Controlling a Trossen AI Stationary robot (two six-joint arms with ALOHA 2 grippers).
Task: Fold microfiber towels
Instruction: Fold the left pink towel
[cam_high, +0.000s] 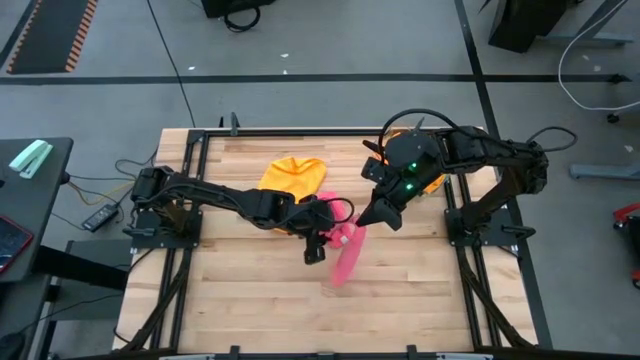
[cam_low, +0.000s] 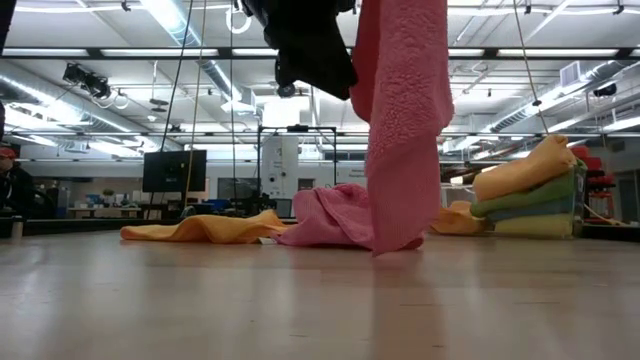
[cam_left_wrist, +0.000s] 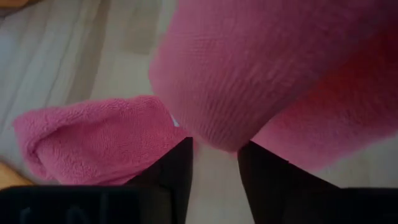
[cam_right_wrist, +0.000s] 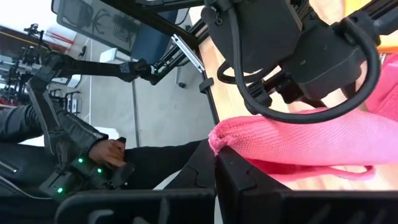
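A pink microfiber towel hangs at the table's middle from my right gripper, which is shut on it. In the low view the pink towel drops as a long strip. Another pink towel lies bunched on the wood. My left gripper stands open just left of the strip. In its wrist view, my left gripper has its fingertips right at the hanging cloth's lower bulge. My right gripper pinches the pink towel's upper edge between its two shut fingers, slanting down from the table's right side. The cloth hangs below the fingers, with its lower end just over the table. My left gripper stands at the hanging cloth; whether its fingertips touch it, I cannot tell.
An orange towel lies spread at the far middle of the table. A stack of folded towels sits at the far right, under the right arm. Bare wood runs along the near edge. A person's hand shows beyond the table.
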